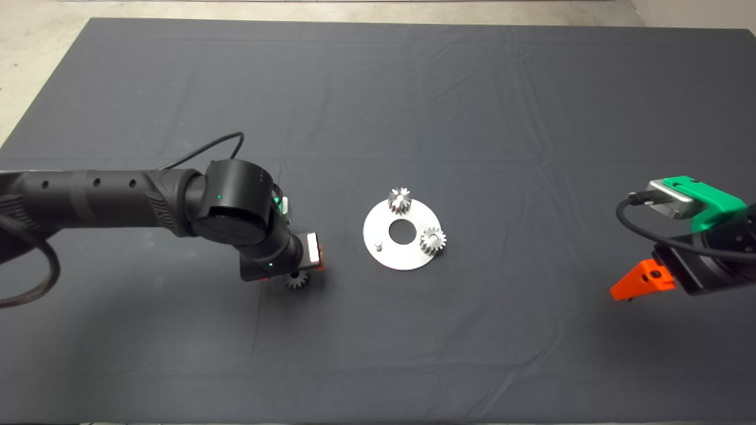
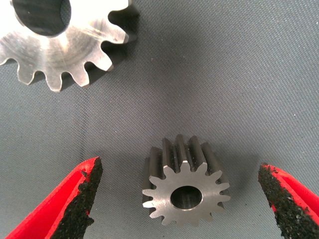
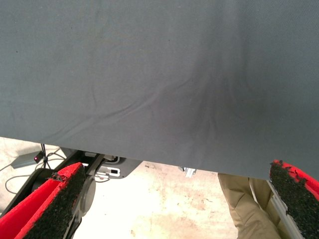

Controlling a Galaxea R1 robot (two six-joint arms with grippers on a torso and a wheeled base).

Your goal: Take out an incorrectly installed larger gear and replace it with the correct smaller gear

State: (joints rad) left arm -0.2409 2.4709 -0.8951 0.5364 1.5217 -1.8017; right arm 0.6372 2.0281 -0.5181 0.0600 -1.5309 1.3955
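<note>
Left gripper (image 2: pixel 179 168) is low over the mat (image 1: pixel 177 366), about 8 o'clock from the disc (image 1: pixel 387 257) and well clear of it. Its claw is spread wide, with one pad on each side of the smaller gear (image 2: pixel 185 194) and neither pad touching it. It grips nothing.

Smaller gear lies flat on the mat, hole up, midway between the pads (face grey, tooth flanks dark from this angle, small round hole).

Larger gear (image 2: pixel 65 45) also lies flat on the mat, near the smaller one but apart from it, outside the claw. It is paler and wider with a big dark hole, and the frame cuts part of it off. In the head view the left arm covers most of this spot. Only one toothed edge peeks out under the gripper, and I cannot tell which gear it belongs to.

The disc sits mid-mat with a round centre hole. It carries two other gears, a top gear (image 1: pixel 400 200) at its 12 o'clock and a side gear (image 1: pixel 433 241) at its 4 o'clock. A bare peg (image 1: pixel 378 244) stands at its 8 o'clock with nothing on it.

Right gripper (image 3: pixel 175 168) is parked off at the mat's 3 o'clock edge, far from the disc. Its claw is wide apart with nothing between the pads (its wrist view shows only mat, then floor and a person's leg (image 3: pixel 244 204) past the mat edge).
</note>
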